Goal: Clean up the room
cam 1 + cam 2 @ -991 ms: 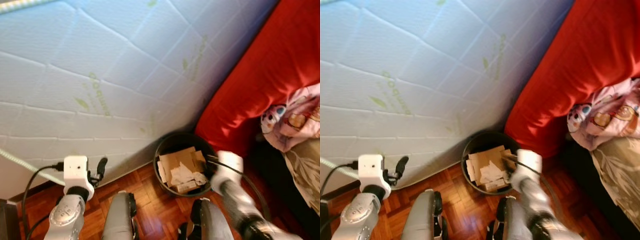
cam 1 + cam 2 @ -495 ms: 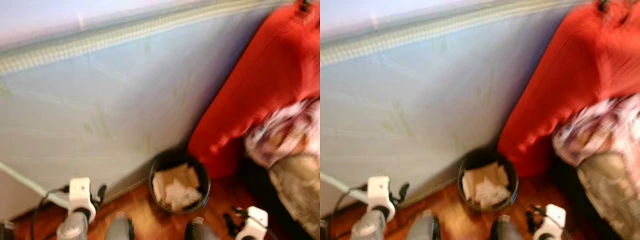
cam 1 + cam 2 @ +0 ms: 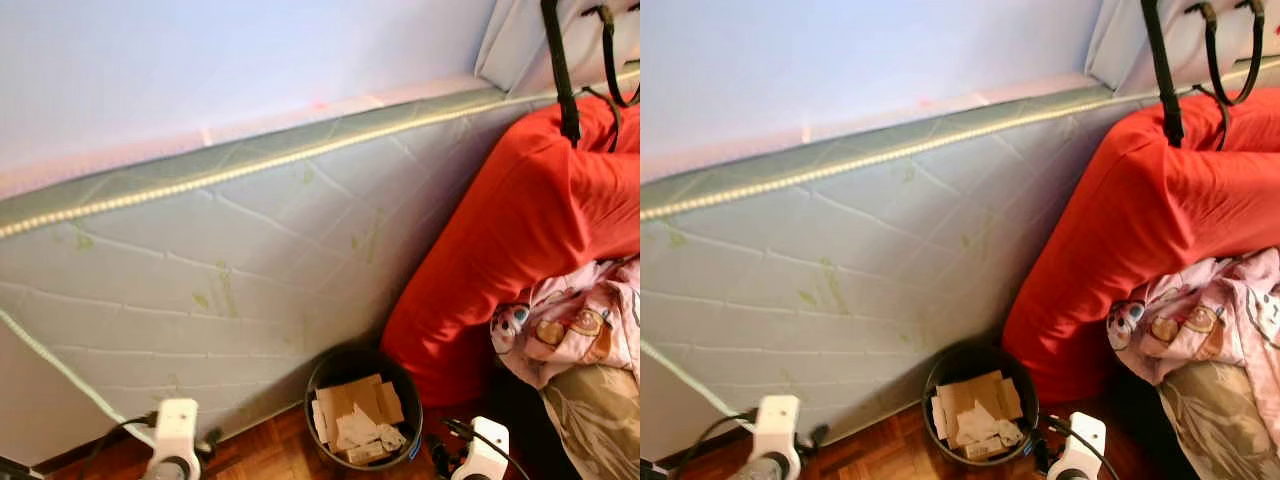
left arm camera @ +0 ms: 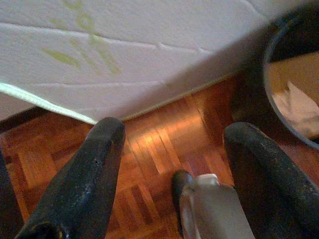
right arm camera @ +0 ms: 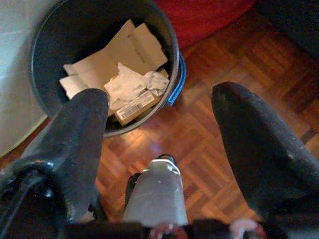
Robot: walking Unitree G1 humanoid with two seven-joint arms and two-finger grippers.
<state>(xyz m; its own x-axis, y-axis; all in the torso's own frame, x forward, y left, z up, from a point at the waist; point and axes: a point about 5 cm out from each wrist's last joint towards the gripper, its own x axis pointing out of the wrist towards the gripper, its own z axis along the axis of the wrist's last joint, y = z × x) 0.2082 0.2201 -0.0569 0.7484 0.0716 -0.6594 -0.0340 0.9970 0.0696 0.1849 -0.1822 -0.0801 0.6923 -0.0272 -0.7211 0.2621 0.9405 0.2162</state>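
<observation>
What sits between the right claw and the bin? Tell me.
Only bare parquet floor: in the right wrist view, the open, empty right claw hangs apart from the bin of cardboard scraps.

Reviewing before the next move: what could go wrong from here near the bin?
1. The black bin is already heaped with cardboard and crumpled paper; more dropped in may spill onto the parquet floor.
2. The bin stands wedged between the upright mattress and the red bedding; a bump could tip it.
3. The open right gripper hangs low beside the bin, and its cable could snag the rim.
</observation>
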